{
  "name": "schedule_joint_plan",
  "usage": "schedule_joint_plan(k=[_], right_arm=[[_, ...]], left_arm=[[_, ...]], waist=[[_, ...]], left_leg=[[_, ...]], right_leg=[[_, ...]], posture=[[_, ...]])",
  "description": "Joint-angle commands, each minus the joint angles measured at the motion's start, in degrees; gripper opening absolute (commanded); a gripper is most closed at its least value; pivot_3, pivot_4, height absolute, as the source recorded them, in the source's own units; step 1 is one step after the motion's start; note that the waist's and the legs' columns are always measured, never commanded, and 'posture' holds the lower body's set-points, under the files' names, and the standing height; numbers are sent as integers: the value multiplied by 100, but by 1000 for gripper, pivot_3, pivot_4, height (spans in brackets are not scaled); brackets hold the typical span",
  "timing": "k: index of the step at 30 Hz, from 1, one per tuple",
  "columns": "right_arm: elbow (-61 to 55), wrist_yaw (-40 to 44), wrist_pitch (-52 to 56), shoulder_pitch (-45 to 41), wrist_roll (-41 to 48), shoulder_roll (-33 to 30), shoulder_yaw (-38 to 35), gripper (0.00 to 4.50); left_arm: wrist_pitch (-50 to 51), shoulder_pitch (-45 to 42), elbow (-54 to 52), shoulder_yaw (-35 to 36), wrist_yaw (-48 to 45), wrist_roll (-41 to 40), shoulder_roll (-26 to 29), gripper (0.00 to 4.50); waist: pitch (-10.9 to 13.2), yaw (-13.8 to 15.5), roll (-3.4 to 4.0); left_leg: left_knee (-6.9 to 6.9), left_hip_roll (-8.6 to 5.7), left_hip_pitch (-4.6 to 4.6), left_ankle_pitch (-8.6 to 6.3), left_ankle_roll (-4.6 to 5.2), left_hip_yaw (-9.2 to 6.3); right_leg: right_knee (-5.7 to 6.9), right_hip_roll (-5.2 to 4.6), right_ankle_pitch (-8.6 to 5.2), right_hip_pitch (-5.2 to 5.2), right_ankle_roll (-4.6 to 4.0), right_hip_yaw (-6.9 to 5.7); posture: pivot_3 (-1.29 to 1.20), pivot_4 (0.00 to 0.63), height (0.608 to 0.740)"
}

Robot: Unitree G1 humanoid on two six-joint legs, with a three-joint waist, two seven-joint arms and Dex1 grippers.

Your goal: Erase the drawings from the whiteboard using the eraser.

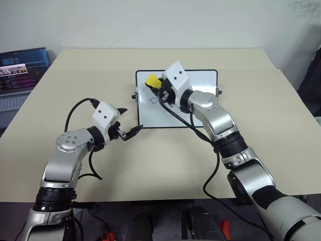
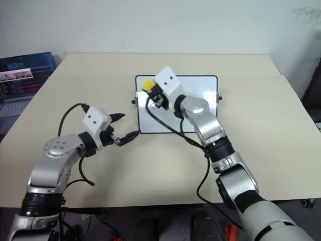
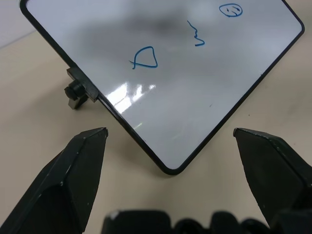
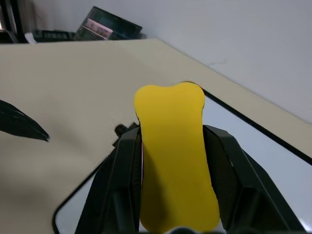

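The whiteboard [image 1: 150, 114] lies flat in the middle of the table. The drawings are in blue on it: a triangle outline [image 3: 145, 58], a squiggle [image 3: 196, 36] and a small round blob [image 3: 230, 9]. My right gripper [image 4: 171, 131] hovers over the board's far left corner, shut on the yellow eraser [image 1: 152, 80], which sticks out past the fingertips. My left gripper [image 1: 131, 119] stands open just off the board's near left corner [image 3: 170, 168], with nothing between its fingers. The right arm hides part of the board in the eye views.
The tan table [image 1: 75, 75] stretches wide around the board. A laptop [image 1: 22, 70] sits beyond the table's left edge. Black cables [image 1: 75, 113] loop off both wrists. A small black knob [image 3: 77, 92] juts from the board's left side.
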Motion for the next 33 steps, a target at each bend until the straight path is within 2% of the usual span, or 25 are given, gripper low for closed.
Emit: schedule_joint_plan(k=[1, 9, 17, 21, 33], right_arm=[[213, -22, -469, -292, -193, 89, 49, 1924], [1362, -180, -1174, -579, -568, 318, 81, 1924], [2945, -614, -1454, -1075, -744, 537, -127, 1924], [3534, -534, -1613, -1081, -811, 571, -107, 1924], [3626, 317, -1771, -658, -1392, 596, 490, 1924]], left_arm=[[-138, -77, -23, -33, 15, 25, -36, 4500], [-231, -120, 117, -109, 9, 48, -72, 4500], [-215, -63, 72, -87, 10, 37, -44, 4500], [-190, -17, 28, -68, 19, 34, -25, 4500], [-161, -34, 8, -24, 8, 17, 31, 4500]], waist=[[0, -1, 0], [0, -15, 0], [0, -61, 0], [0, -73, 0], [-2, -128, -2]], left_leg=[[0, 0, 0, 0, 0, 0], [-1, 1, 0, 0, 0, -7], [-3, 1, 0, 0, -1, -12], [-3, 1, 3, 1, -1, -15], [-1, 1, 25, 13, -10, -31]], right_leg=[[0, 0, 0, 0, -1, -1], [2, 0, -3, 0, -5, -9], [3, 0, -3, 0, -6, -14], [3, -1, -3, 6, -7, -17], [18, 0, -2, 29, -8, -30]], posture=[[0, 150, 740], [0, 150, 740], [0, 150, 740], [0, 150, 740], [0, 150, 740]])
